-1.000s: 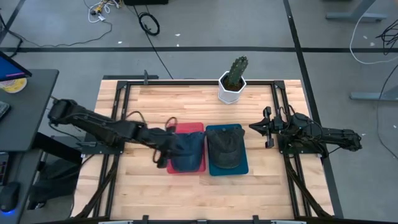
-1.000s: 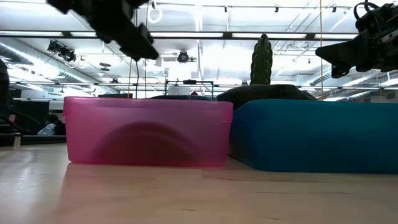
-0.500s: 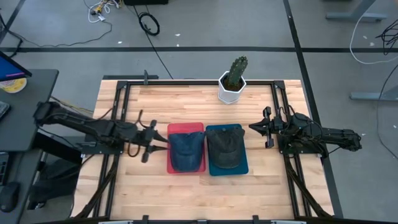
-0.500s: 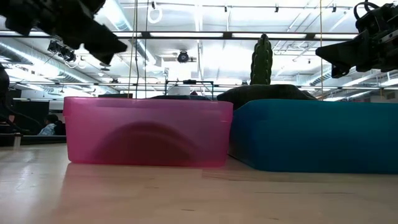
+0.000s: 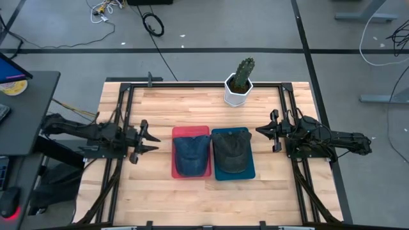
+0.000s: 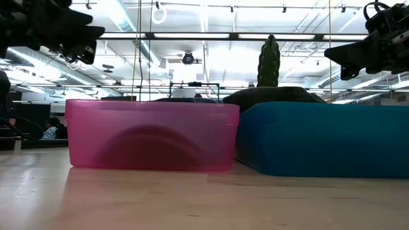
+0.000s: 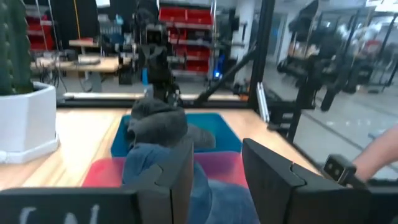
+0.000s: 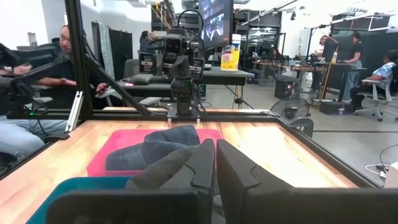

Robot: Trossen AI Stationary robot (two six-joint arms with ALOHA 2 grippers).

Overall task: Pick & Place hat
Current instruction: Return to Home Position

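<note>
Looking down on the counter [image 5: 192, 108], we find the blue cap [image 5: 191, 153] lying inside the pink bin [image 5: 175, 174], close to the middle of the wooden top. A dark grey cap [image 5: 231, 153] lies inside the blue bin [image 5: 250, 174], which stands touching the pink one on its right side. The left gripper [image 5: 148, 137] hangs to the left of the pink bin, apart from it and pointing toward it; its jaws stand parted with a clear gap and hold nothing. The right gripper [image 5: 259, 131] hangs to the right of the blue bin, also apart from it, with its jaws pressed together and empty. In the low view we see both grippers above the height of the bin rims. A cactus in a white pot [image 5: 238, 89] stands at the far edge of the counter, behind the bins
</note>
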